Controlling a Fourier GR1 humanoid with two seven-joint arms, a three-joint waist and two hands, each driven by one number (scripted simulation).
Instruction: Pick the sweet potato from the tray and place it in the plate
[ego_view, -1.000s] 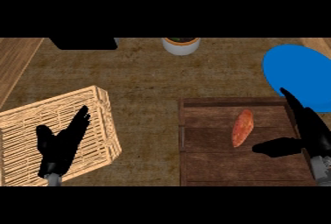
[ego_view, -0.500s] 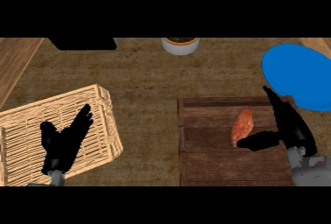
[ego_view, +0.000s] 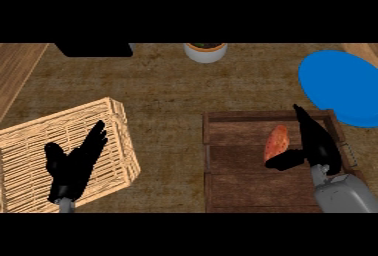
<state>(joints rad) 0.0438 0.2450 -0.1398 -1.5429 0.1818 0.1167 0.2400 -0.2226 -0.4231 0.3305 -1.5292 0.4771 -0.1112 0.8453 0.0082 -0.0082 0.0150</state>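
Sweet potato: I see the sweet potato (ego_view: 277, 142) lying on the wooden tray (ego_view: 244, 187), near the tray's top right part. It is orange-brown, long and a bit bumpy.
Which way it points: its long side runs up and down in my view, tipped a little to the right at the top.
Right hand: my right hand (ego_view: 316, 145) is just to the right of it. The fingers are straight along its right side and the thumb sticks out under its lower end. It is open and I do not think it holds anything yet.
Left hand: my left hand (ego_view: 74, 162) rests open over the woven basket (ego_view: 29, 145), far from the potato.
Nearer hand: the right one, by a lot.
Plate: the blue plate (ego_view: 339, 90) is round and smooth, up and to the right of the tray on the desk (ego_view: 170, 95).
Next move, my guess: close the fingers across the potato's thin side, lift, then go up and right.
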